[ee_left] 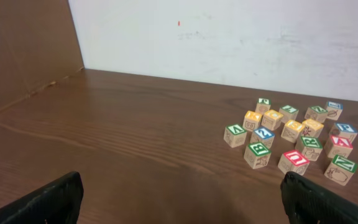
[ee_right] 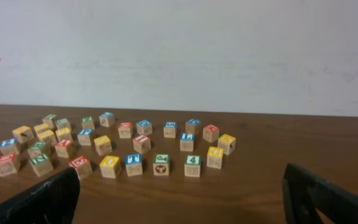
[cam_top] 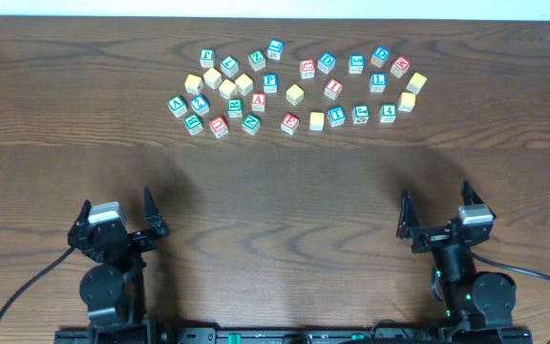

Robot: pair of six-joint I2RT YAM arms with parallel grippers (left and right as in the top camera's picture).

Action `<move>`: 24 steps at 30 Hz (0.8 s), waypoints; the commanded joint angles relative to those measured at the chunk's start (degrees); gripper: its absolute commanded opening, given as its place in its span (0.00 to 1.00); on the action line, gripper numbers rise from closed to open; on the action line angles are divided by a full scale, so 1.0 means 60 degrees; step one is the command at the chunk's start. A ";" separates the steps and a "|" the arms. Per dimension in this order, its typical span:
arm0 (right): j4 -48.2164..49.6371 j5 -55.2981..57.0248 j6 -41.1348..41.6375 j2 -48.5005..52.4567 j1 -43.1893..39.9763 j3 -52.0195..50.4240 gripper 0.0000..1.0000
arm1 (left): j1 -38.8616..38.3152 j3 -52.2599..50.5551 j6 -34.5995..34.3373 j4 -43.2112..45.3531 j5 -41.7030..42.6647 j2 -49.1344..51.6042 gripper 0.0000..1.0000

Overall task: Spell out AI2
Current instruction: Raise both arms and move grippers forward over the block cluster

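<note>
Several wooden letter and number blocks [cam_top: 294, 94] lie scattered at the far middle of the table. They also show in the left wrist view [ee_left: 291, 138] and the right wrist view [ee_right: 123, 148]. A red-faced block that reads as A [cam_top: 258, 101] and a red I block [cam_top: 332, 89] lie among them. I cannot make out a 2 block. My left gripper [cam_top: 119, 216] [ee_left: 182, 205] is open and empty near the front left. My right gripper [cam_top: 437, 210] [ee_right: 182, 199] is open and empty near the front right. Both are far from the blocks.
A green 4 block [ee_right: 192, 165] and a blue T block [ee_right: 133, 164] sit in the row of blocks nearest my right gripper. A white wall rises behind the table. A brown board [ee_left: 23, 50] stands at the table's left side.
</note>
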 commanded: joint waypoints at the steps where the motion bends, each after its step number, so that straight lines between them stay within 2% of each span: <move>1: 0.0087 -0.0051 -0.0084 0.0579 -0.0058 0.0630 0.99 | -0.0044 0.0747 0.0131 0.0033 -0.0109 0.0627 1.00; 13: 0.0153 -0.0055 -0.0401 0.3650 -0.0055 0.2699 0.99 | -0.0047 0.3020 0.0135 -0.0127 0.0153 0.3719 1.00; 24: -0.0561 -0.0284 -0.0510 0.6601 -0.0055 0.5370 0.99 | -0.0044 0.5701 0.0138 -0.1978 0.0339 0.6557 1.00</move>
